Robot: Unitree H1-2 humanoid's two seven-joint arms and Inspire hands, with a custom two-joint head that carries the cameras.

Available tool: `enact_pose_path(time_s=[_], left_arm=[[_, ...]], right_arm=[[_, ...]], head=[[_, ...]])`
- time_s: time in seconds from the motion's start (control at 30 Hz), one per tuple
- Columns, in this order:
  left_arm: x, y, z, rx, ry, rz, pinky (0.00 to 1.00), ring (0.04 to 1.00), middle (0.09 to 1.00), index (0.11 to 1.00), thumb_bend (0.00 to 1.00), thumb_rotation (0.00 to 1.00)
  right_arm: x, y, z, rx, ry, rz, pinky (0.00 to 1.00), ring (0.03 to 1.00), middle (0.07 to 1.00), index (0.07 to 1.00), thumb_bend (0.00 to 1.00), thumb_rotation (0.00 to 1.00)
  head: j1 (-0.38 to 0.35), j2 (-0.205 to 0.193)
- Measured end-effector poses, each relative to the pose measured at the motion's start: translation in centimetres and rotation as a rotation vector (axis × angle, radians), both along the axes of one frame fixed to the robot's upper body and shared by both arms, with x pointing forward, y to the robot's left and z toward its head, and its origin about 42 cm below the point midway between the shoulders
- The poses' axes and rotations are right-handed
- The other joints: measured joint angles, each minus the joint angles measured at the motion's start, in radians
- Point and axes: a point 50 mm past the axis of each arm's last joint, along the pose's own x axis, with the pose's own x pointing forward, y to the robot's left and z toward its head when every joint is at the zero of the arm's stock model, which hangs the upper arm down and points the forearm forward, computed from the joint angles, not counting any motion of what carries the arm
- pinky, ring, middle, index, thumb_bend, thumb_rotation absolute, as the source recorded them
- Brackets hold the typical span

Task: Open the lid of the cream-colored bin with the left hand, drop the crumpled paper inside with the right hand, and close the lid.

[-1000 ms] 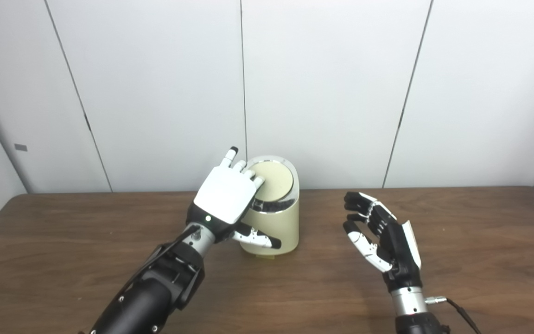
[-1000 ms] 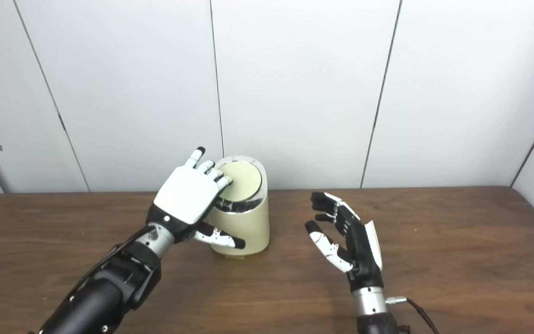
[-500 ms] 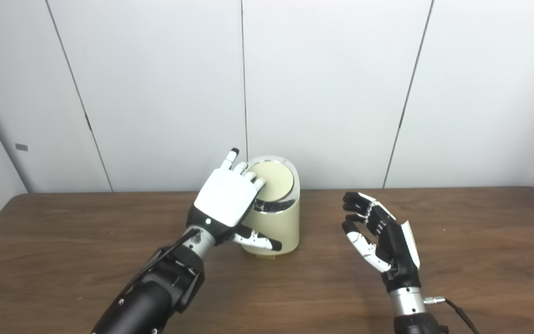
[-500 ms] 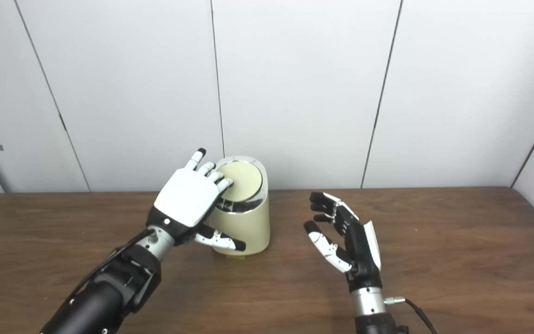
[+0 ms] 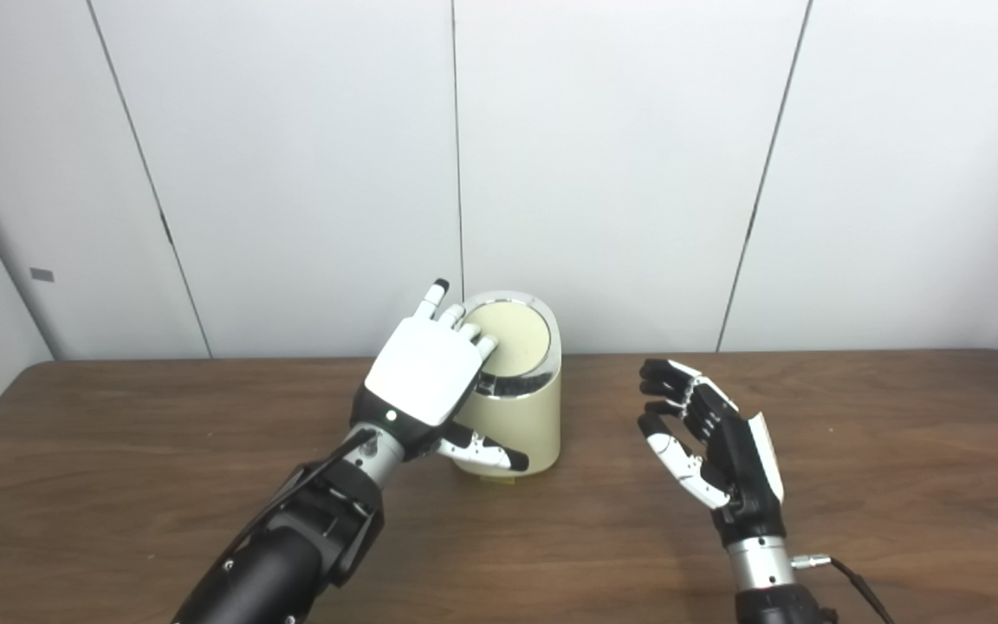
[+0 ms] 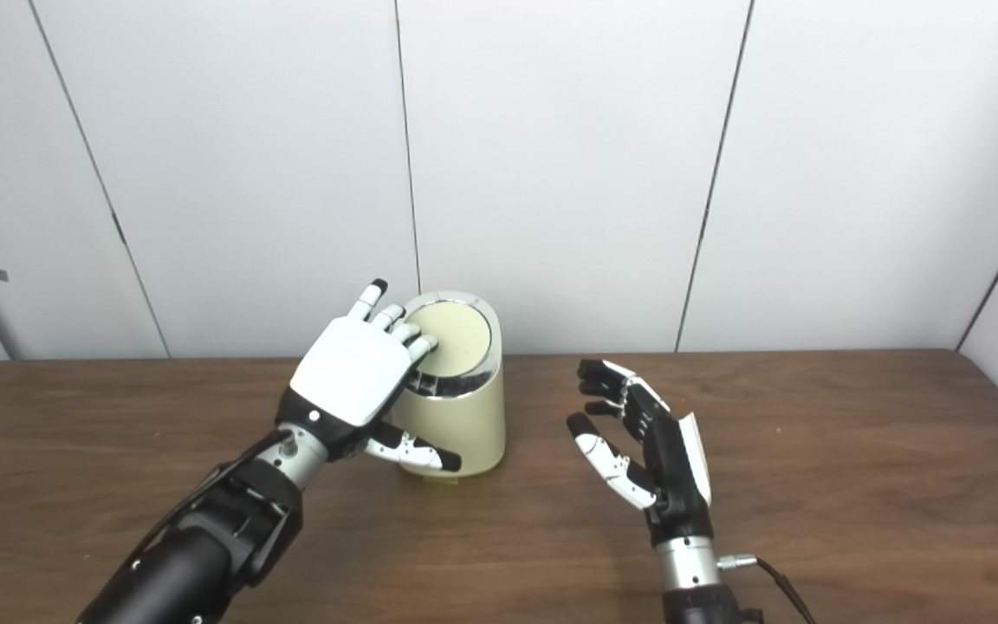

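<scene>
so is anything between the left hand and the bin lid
Nothing visible is. The left hand lies over the near left edge of the cream-colored bin, its fingers on the closed lid. No crumpled paper shows anywhere.

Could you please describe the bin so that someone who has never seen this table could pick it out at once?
On the dark wooden table, look near the far edge, just left of centre, before the white panelled wall. There stands a small cream-coloured cylindrical bin with a slanted round lid ringed in shiny metal. The left hand rests on it; the right hand stands apart, empty.
</scene>
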Motion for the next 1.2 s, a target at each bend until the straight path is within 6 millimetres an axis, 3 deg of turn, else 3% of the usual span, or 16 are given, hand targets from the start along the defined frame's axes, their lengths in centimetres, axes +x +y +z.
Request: enact_pose_path(time_s=[0.77,1.0,1.2], left_arm=[[-0.8,-0.2,-0.7,0.046,-0.022,-0.05,1.0,0.882,0.79,0.749,0.9,0.87],[0.1,-0.6,-0.8,0.062,0.014,-0.107,1.0,0.919,0.783,0.758,0.92,0.82],[0.8,-0.8,-0.8,0.034,0.061,-0.131,1.0,0.924,0.774,0.745,0.95,0.85]], right_arm=[[0.0,0.0,0.0,-0.005,-0.001,-0.004,0.65,0.734,0.752,0.733,0.31,0.51],[-0.1,0.1,-0.1,-0.007,-0.001,-0.006,0.63,0.723,0.748,0.734,0.29,0.49],[-0.1,0.2,-0.1,-0.005,0.001,-0.004,0.65,0.73,0.753,0.736,0.29,0.51]], head=[[-0.006,0.008],[-0.008,0.009],[-0.009,0.009]])
